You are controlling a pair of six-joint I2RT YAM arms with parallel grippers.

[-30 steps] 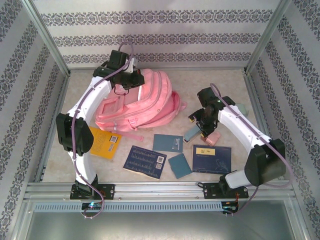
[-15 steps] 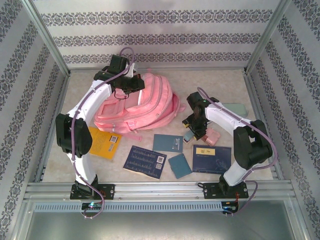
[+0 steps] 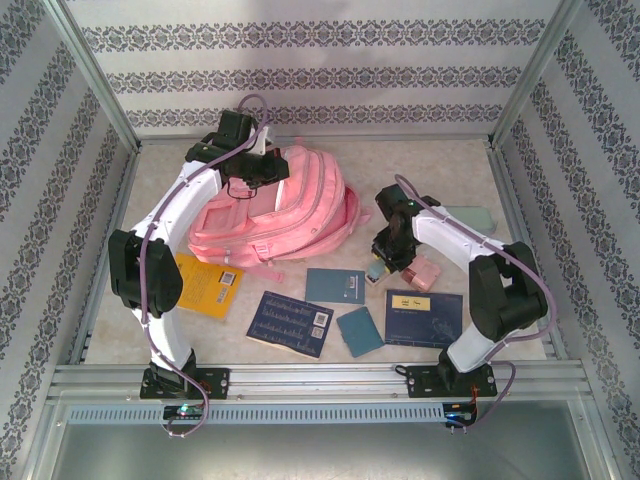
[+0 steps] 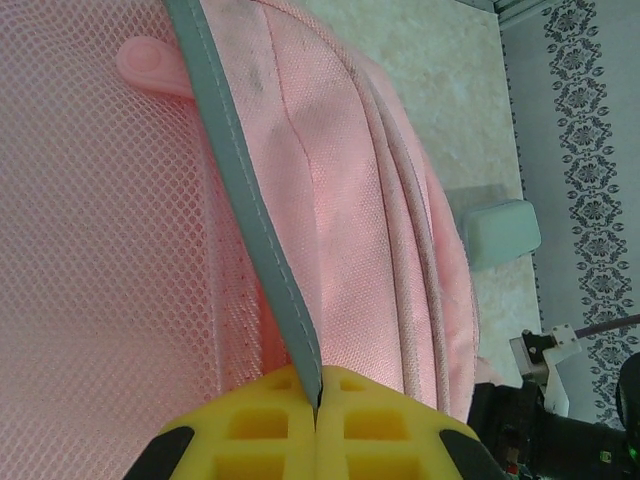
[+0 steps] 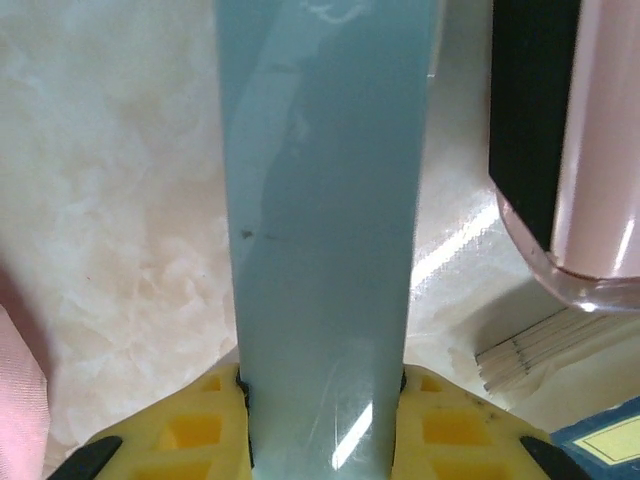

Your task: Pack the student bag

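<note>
The student bag [image 3: 300, 205] is a large pink backpack lying at the back left of the table. My left gripper [image 3: 262, 166] is at its upper edge. In the left wrist view the yellow jaws [image 4: 317, 388] are shut on the bag's grey trim strip [image 4: 245, 190], with pink mesh [image 4: 100, 250] to the left of it. My right gripper [image 3: 382, 262] is low over the table to the right of the bag. Its jaws [image 5: 322, 400] are shut on the two sides of a long pale blue case [image 5: 325, 200], which lies on the table top.
A pink box [image 3: 426, 272] lies just right of the blue case. Several books lie along the front: yellow [image 3: 208, 285], dark blue [image 3: 292, 322], teal [image 3: 335, 286], small teal [image 3: 360, 330], dark blue [image 3: 424, 318]. A pale green case [image 3: 468, 218] sits at the right.
My right gripper came down on the pale blue case and closed on it. The left gripper stayed shut on the bag's trim, shifting only slightly.
</note>
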